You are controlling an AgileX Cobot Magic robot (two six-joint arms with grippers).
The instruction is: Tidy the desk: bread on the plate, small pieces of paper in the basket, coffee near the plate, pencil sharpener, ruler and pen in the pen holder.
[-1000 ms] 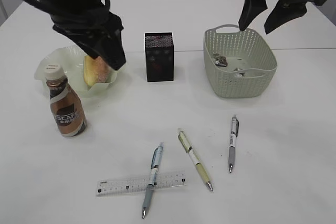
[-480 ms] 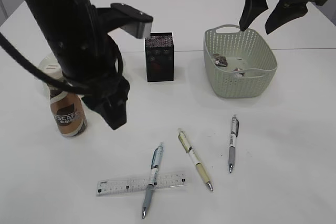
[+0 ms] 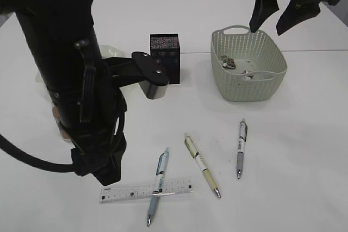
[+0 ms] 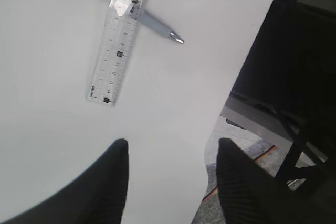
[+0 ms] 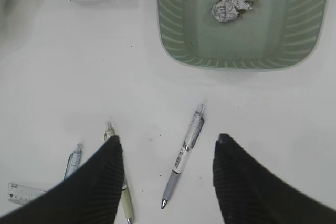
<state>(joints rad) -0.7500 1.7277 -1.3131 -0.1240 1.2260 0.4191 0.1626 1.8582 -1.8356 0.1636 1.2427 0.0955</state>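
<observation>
A clear ruler (image 3: pixel 136 192) lies near the table's front edge, and a blue pen (image 3: pixel 159 180) lies under it. My left gripper (image 3: pixel 106 175) hangs just left of them, open and empty; its wrist view shows the ruler (image 4: pixel 121 40) and the blue pen (image 4: pixel 155 24) ahead of the left gripper (image 4: pixel 172 148). A yellow-green pen (image 3: pixel 201 164) and a grey pen (image 3: pixel 241 148) lie to the right. My right gripper (image 3: pixel 269 27) hovers open above the table in front of the basket (image 3: pixel 248 88), which holds crumpled paper (image 5: pixel 233 1). The pen holder (image 3: pixel 163 47) stands at the middle. Bread and pencil sharpener are out of view.
My left arm hides most of the plate (image 3: pixel 110 50) and the coffee bottle (image 3: pixel 55 112). The table's front edge (image 4: pixel 236 77) runs close beside the left gripper, with floor beyond. In the right wrist view the grey pen (image 5: pixel 184 153) lies between the open fingers, far below.
My left arm has swung from the plate at the back left down to the table's front, beside the ruler. The right arm has not moved.
</observation>
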